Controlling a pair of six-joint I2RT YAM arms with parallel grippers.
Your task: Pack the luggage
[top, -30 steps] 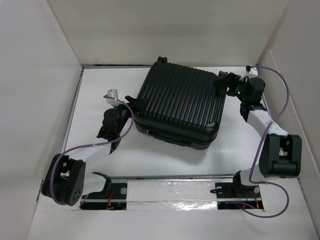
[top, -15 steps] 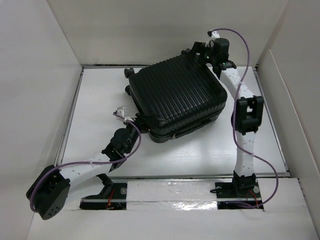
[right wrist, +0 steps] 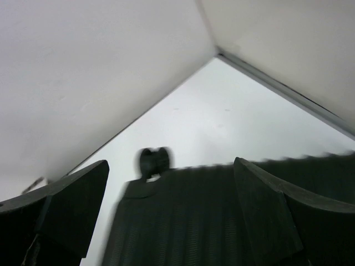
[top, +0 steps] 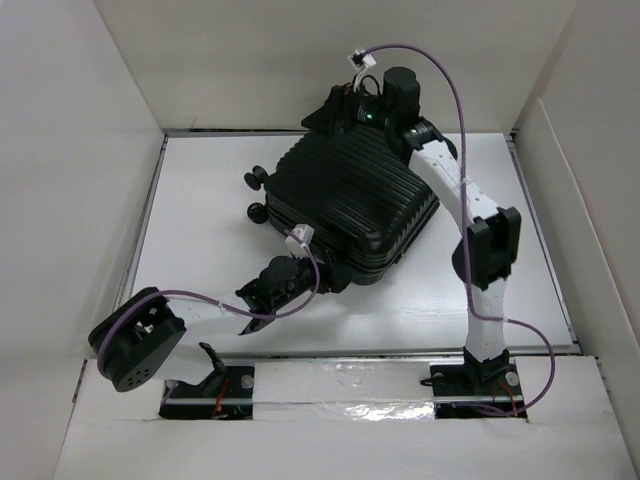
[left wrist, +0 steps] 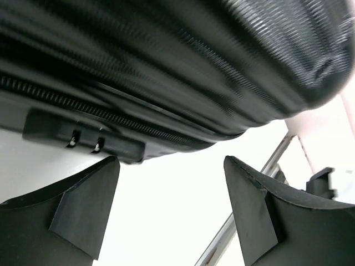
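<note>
Closed, ribbed shell up, the luggage [top: 350,200] lies on the white surface [top: 190,250], toward its far middle, with its caster wheels [top: 255,180] pointing to your left. From above you see your left tool [top: 285,275] at the case's near-left corner. Your right tool [top: 340,110] sits over the far edge, its arm arched above the right side of the shell. The overhead view does not show how either tool stands; the wrist cameras do.

In the left wrist view the left tool [left wrist: 171,166] is spread wide with nothing between its fingers. It looks along the case's side, where the zip [left wrist: 111,113] and a lock block [left wrist: 83,138] run just above, details hidden from overhead.

In the right wrist view the right tool [right wrist: 171,166] is likewise spread and empty above the blurred ribbed shell. One of the caster wheels [right wrist: 154,160] shows beyond it, and the enclosure's white walls [right wrist: 111,66] meet behind. Whether either tool touches the shell, you cannot tell.
</note>
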